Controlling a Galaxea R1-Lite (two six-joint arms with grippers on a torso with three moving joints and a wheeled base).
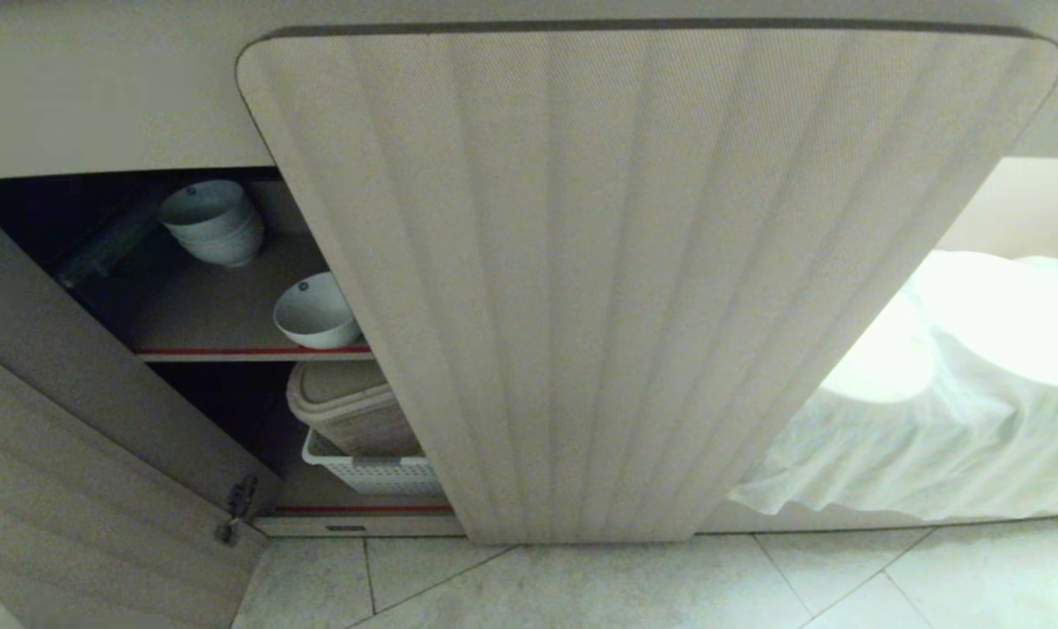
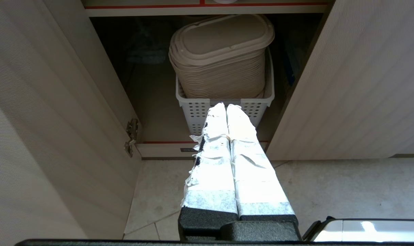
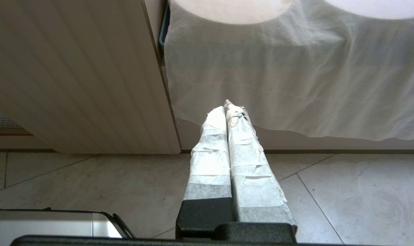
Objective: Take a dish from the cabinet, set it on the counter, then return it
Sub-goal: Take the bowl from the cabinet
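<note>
Both grippers idle, jaws together.
The dish (image 1: pixel 316 311) sits on the cabinet (image 1: pixel 231 352) shelf's front edge; glossy, probably slippery and breakable, so pinch its rim with left gripper (image 2: pixel 226 106), not right gripper (image 3: pixel 224 104).

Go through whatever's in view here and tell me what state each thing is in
cabinet: doors open
dish: upright on the upper shelf, alone
stack of bowls: nested, farther back on that shelf
white basket: on the bottom shelf, holding beige lidded containers
left claw: shut, empty
right claw: shut, empty

I'm seeing the shelf (image 1: pixel 231 310) carrying a stack of bowls (image 1: pixel 214 223) and the dish (image 1: pixel 316 312).
</note>
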